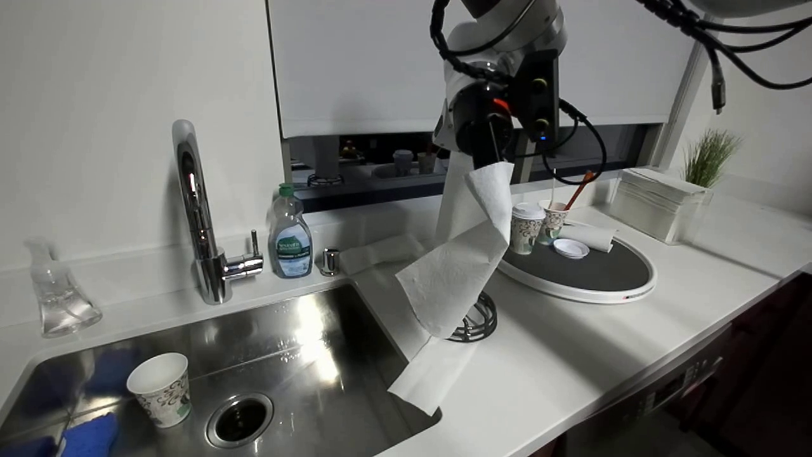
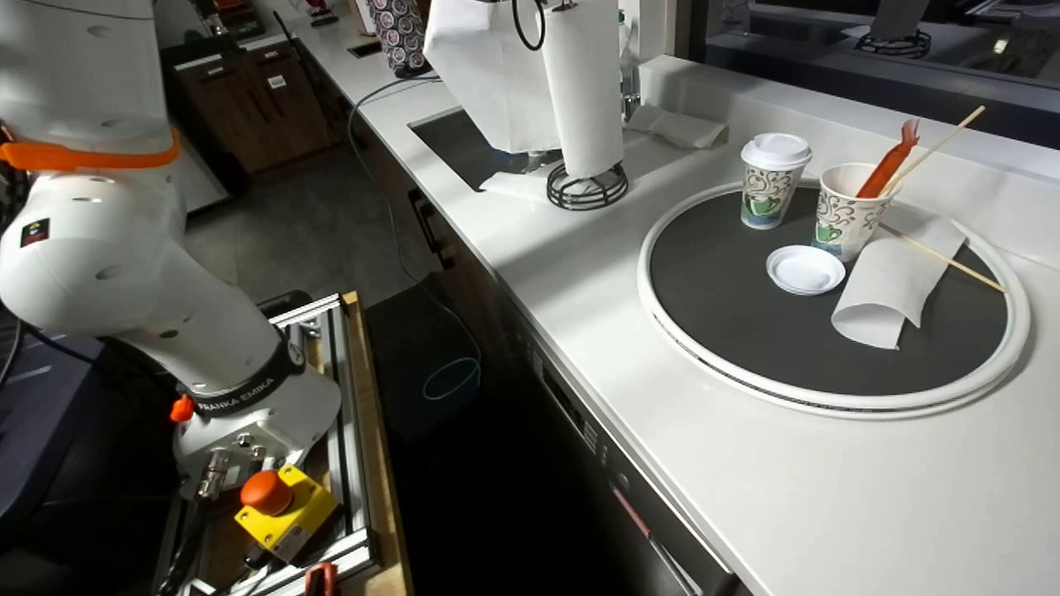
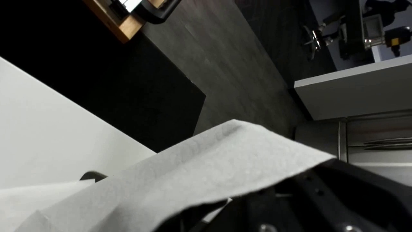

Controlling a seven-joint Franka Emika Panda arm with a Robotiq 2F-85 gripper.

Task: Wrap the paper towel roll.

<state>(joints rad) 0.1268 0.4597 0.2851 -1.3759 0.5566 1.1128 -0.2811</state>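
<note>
Standing on its wire-based holder (image 2: 588, 190), your paper towel roll (image 2: 586, 103) rises from the desk (image 2: 571, 269) between the sink (image 1: 304, 374) and the round tray (image 2: 737, 319). In an exterior view, your claw (image 1: 490, 154) meets the top of the loose sheet (image 1: 453, 273), which droops, folded, in front of the roll. Its tips are shut and pinch the sheet.

you have the paper towel roll (image 2: 586, 91) on its holder (image 2: 586, 194), on the tabletop (image 2: 927, 497) between sink (image 1: 330, 406) and tray (image 2: 712, 314). the tray bears two cups (image 2: 840, 222) with a lid (image 2: 803, 269) beside them. in an exterior view, a third cup (image 1: 166, 398) sits in the sink, left of the drain (image 1: 241, 420); the faucet (image 1: 195, 190) stands behind.
</note>
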